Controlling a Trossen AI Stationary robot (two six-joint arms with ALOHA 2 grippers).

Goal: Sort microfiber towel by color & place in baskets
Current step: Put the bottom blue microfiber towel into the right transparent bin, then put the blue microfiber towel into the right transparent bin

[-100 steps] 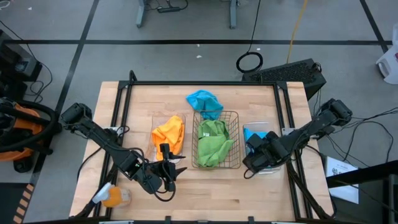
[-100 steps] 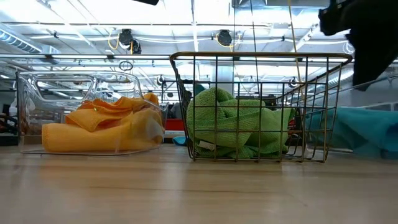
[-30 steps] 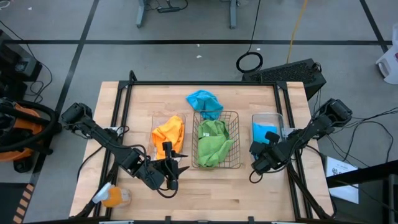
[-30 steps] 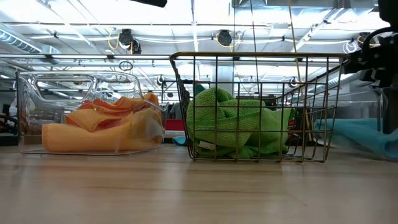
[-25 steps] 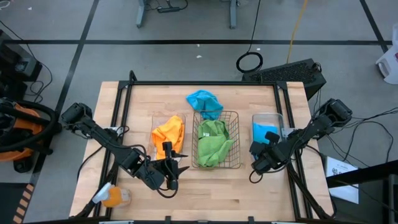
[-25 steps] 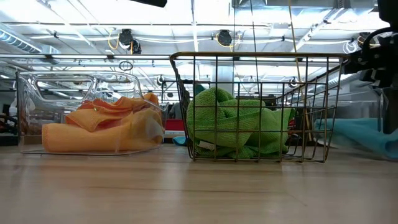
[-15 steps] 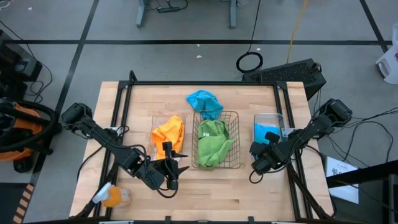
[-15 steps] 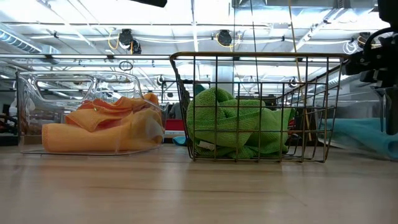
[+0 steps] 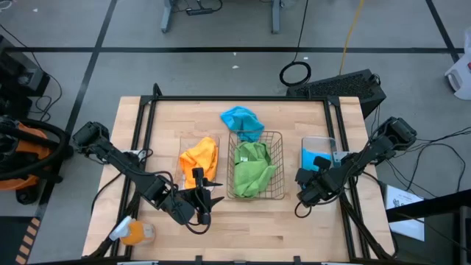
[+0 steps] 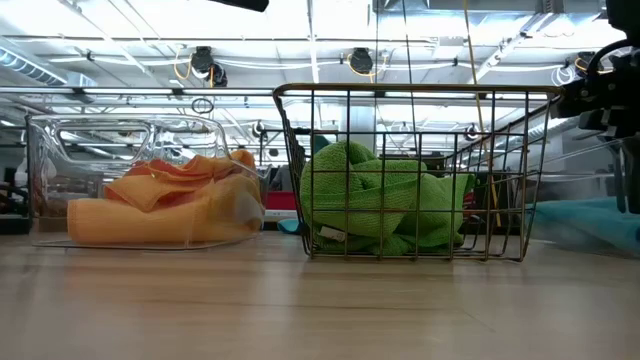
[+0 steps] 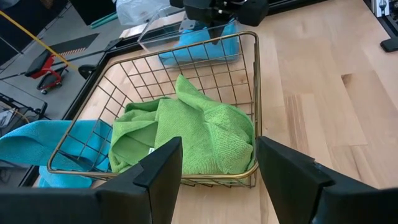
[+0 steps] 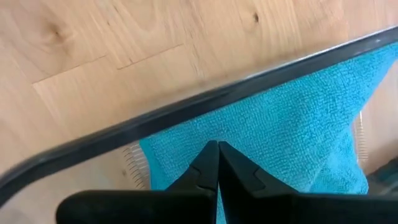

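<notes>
Orange towels (image 9: 199, 157) lie in the left clear basket (image 9: 184, 143). Green towels (image 9: 252, 168) lie in the wire basket (image 9: 282, 177) at the middle. One blue towel (image 9: 241, 121) lies on the table behind the wire basket. Another blue towel (image 9: 312, 155) lies in the right clear basket (image 9: 316, 138). My right gripper (image 12: 215, 147) is shut, its fingers down in that basket on the blue towel (image 12: 292, 124). My left gripper (image 11: 217, 180) is open and empty near the table's front edge, facing the wire basket (image 11: 255, 93). My right gripper's shut fingertips (image 12: 206, 163) rest on the blue towel's top surface (image 12: 249, 134), close to the clear basket's rim (image 12: 155, 115). They come slanting down from above. I cannot tell whether any cloth is pinched between them. The towel lies in the basket, which stands on the table.
A small orange-and-white object (image 9: 132, 233) lies at the table's front left corner. Black rails (image 9: 243, 98) frame the table's far and side edges. Bare wood shows along the front (image 9: 257, 235).
The right clear basket with its blue towel has slid a little toward the table's right edge, and my right gripper has gone that way with it, and has closed.
</notes>
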